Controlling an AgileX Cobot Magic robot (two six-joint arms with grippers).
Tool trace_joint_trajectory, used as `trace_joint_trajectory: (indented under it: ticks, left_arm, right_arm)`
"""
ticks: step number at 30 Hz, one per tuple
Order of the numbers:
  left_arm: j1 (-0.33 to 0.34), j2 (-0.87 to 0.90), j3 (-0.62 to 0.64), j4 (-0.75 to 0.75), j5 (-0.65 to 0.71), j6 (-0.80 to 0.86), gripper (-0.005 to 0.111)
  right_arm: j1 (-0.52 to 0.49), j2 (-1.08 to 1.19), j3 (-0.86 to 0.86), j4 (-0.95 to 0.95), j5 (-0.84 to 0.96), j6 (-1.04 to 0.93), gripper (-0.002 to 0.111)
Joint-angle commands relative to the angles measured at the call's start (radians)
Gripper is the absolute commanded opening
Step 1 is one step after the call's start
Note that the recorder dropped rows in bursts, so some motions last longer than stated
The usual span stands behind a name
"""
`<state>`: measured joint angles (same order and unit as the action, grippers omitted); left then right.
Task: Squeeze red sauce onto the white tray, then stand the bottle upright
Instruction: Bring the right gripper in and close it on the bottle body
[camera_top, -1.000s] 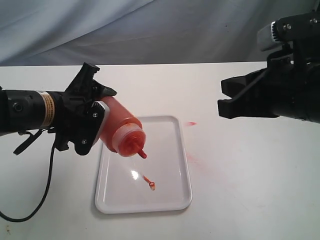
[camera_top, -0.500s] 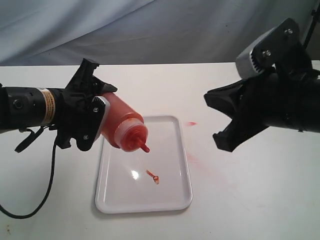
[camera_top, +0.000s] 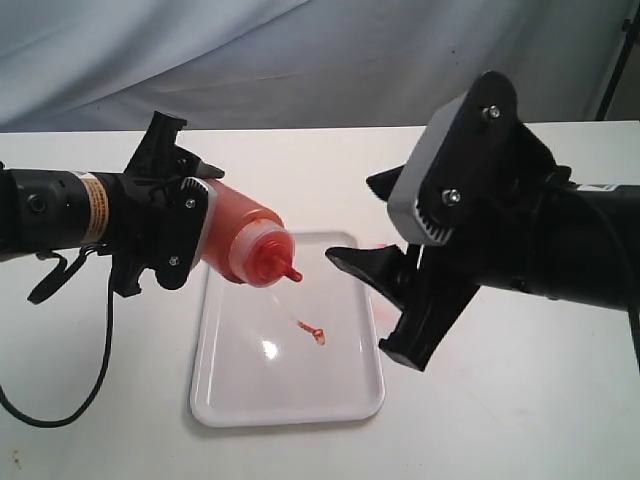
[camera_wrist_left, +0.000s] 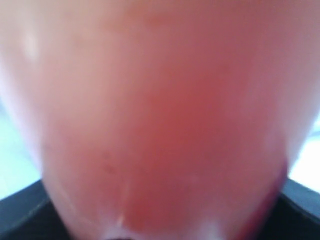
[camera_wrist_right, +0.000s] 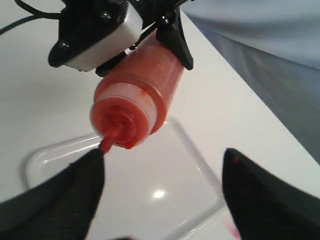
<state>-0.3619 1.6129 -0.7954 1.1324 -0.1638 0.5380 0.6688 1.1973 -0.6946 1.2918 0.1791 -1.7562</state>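
Observation:
The bottle (camera_top: 243, 238) hangs tilted over the white tray (camera_top: 240, 385), its red nozzle (camera_top: 291, 273) pointing down and to the right. My left gripper (camera_top: 187, 226) is shut on the bottle's body. The bottle (camera_wrist_left: 160, 115) fills the left wrist view as an orange-red blur. A small red reflection of the nozzle shows mid-tray. My right gripper (camera_top: 366, 308) stands open over the tray's right rim, just right of the nozzle. In the right wrist view the bottle (camera_wrist_right: 145, 95) sits ahead of the open right gripper (camera_wrist_right: 162, 162).
Faint pink smears (camera_top: 382, 246) mark the white table (camera_top: 520, 420) right of the tray, one seen also as a smear (camera_wrist_right: 233, 230) near the tray's corner. A black cable (camera_top: 95, 370) loops down at the left. A grey cloth backdrop (camera_top: 320, 60) hangs behind.
My right arm has swung in from the far right and now hovers open over the tray's right rim. The left gripper has raised the bottle's nozzle slightly; its reflection in the tray now lies a little farther right.

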Motion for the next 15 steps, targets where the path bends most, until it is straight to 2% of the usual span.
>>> trace_joint_trajectory:
  ticks: [1, 3, 8, 15]
  left_arm:
    - [-0.004, -0.008, -0.012, -0.022, -0.019, 0.048, 0.0]
    - [-0.004, -0.008, -0.012, -0.022, -0.019, 0.048, 0.0]
    - [-0.004, -0.008, -0.012, -0.022, -0.021, 0.05, 0.0]
    - [-0.004, -0.008, -0.012, -0.022, -0.031, 0.05, 0.0]
  right_arm:
    - [0.011, 0.06, -0.006, 0.009, -0.089, -0.023, 0.081]
    - [0.011, 0.11, -0.014, 0.009, -0.089, -0.023, 0.082]
    - [0.011, 0.22, -0.134, 0.009, 0.049, -0.018, 0.082]
    - [0.011, 0.271, -0.274, 0.089, 0.101, 0.016, 0.082]
